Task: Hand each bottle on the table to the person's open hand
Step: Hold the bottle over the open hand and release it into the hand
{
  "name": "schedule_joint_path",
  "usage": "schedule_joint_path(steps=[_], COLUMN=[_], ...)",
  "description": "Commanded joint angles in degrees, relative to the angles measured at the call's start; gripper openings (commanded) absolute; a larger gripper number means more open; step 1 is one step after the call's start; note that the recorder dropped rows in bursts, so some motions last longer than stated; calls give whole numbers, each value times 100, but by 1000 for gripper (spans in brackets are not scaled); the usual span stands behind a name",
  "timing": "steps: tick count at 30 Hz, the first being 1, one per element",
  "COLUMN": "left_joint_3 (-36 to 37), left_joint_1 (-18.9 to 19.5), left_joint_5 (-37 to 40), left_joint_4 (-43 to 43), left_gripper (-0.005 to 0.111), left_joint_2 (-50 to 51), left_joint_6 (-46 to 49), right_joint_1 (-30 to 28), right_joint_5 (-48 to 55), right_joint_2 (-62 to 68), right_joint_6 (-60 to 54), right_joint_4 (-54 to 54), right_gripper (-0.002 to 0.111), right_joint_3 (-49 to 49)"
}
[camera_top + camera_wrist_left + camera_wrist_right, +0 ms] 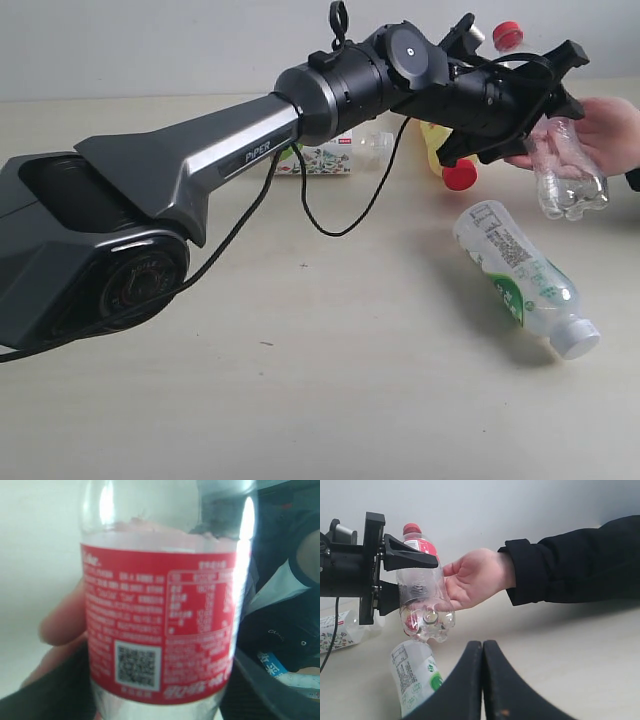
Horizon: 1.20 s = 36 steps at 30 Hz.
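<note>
My left gripper reaches across to the right and is shut on the clear bottle with the red label and red cap, held tilted in the air. That bottle rests against the palm of the person's open hand. In the left wrist view its red label fills the frame, with the person's fingers behind it. The green-white label bottle lies on the table. My right gripper is shut and empty, well above the table.
The yellow bottle with its red cap lies behind my left gripper. The fruit-print label bottle lies at the back, partly hidden by the arm. A black cable hangs under the arm. The person's dark sleeve comes in from the side.
</note>
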Motion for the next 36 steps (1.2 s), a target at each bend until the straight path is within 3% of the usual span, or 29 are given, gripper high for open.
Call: schedule_joint_path(steps=[1,7,23,30,36], left_joint_3=[-33,-33,-33,-33,-33], left_joint_1=[25,25,93,93,93], left_joint_5=[-109,-109,-236,-286,-333], left_joint_4=[-99,-190,-590,-602,-602], left_gripper=[15,46,48,65,65], left_joint_2=[-22,-22,-22,-22,-22], left_joint_6=[-1,-12,-12,16,16], right_joint_1=[13,13,13,13,13], right_joint_5=[-49,-49,-49,-49,-49], right_joint_2=[-31,-31,-31,-31,-31], right_joint_6=[-16,-16,-16,-16,-16], right_joint_4=[-6,-6,-6,-6,-6], right_gripper=[0,0,0,0,0], right_joint_3=[27,27,27,27,27])
